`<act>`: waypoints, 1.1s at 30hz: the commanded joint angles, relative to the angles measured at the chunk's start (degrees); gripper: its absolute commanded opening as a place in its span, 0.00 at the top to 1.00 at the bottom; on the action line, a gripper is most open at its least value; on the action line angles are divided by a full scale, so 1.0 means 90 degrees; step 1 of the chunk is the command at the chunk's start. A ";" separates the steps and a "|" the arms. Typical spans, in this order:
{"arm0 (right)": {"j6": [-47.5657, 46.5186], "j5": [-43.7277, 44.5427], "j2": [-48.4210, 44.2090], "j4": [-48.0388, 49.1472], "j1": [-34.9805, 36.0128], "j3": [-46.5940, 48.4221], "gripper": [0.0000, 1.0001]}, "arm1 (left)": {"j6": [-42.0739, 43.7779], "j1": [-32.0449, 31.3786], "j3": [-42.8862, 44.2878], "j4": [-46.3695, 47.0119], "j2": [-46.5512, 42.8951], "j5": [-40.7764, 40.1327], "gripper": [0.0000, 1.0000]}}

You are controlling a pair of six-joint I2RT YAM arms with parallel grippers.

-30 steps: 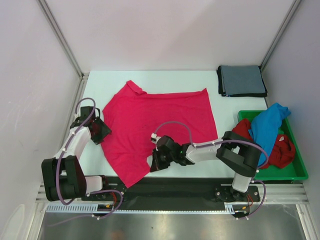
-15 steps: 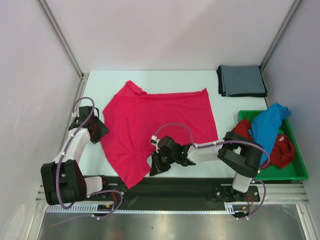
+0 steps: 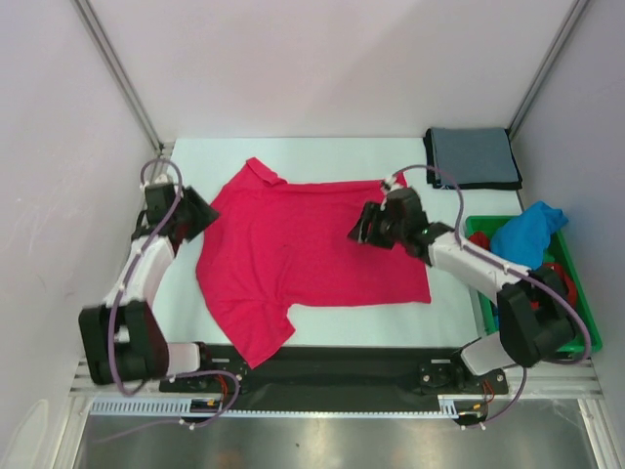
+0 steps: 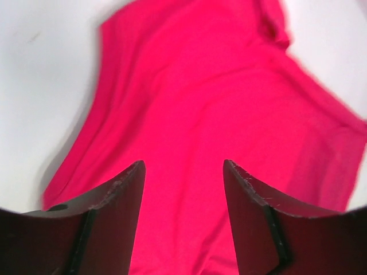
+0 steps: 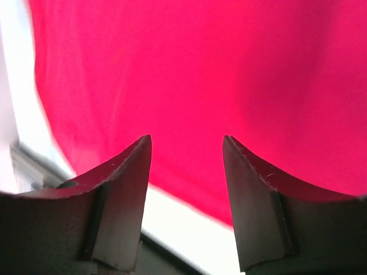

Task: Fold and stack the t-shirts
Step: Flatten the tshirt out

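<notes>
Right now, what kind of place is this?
Probably a robot test cell: bare white walls and metal posts enclose the table, and the left arm and right arm stand on a black rail.

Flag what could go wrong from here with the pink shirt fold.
1. The pink-red shirt is folded over at its far-left corner; folding may lock in creases.
2. Left pincer and right pincer hang open over flat cloth; closing there may pinch a ridge, not an edge.
</notes>
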 commanded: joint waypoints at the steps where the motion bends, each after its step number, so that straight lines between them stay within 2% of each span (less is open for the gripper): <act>1: -0.0607 0.0133 0.0505 0.0243 -0.1020 0.0782 0.42 | -0.0123 -0.0051 0.0877 0.1622 0.1096 0.0918 0.40; 3: -0.0705 0.0036 0.0914 0.0302 -0.1392 0.1194 0.41 | -0.0201 -0.0060 0.1181 0.2275 0.1614 0.1142 0.42; 7: -0.0890 0.0054 0.2182 0.0195 -0.2241 0.2366 0.41 | -0.0436 -0.0157 0.2778 0.2610 0.3358 0.1805 0.45; 9: -0.0949 0.0113 0.2584 0.0146 -0.2418 0.3020 0.41 | -0.0397 -0.0236 0.3484 0.2591 0.4005 0.1953 0.43; 11: -0.1008 0.0133 0.3237 -0.0048 -0.2604 0.3537 0.41 | -0.0329 -0.0314 0.4694 0.2232 0.4950 0.2032 0.41; 16: -0.0784 0.0289 0.4148 -0.0420 -0.2829 0.4808 0.41 | -0.0045 -0.0383 0.7533 0.0952 0.6623 0.1379 0.42; 19: -0.0511 0.0318 0.4500 -0.0459 -0.2878 0.5150 0.41 | -0.0268 -0.0421 0.8347 0.0657 0.7338 0.1164 0.48; 24: -0.0325 0.0143 0.4686 -0.0245 -0.2917 0.5239 0.40 | -0.0475 -0.0539 0.8585 0.1028 0.7788 0.1221 0.47; 29: -0.0188 -0.0131 0.4608 -0.0108 -0.3034 0.4986 0.40 | -0.0640 -0.0627 0.8429 0.0989 0.7964 0.0520 0.41; 33: -0.0208 -0.0180 0.4423 0.0155 -0.3093 0.4644 0.40 | -0.1196 -0.0666 0.8233 0.0950 0.8042 0.0021 0.43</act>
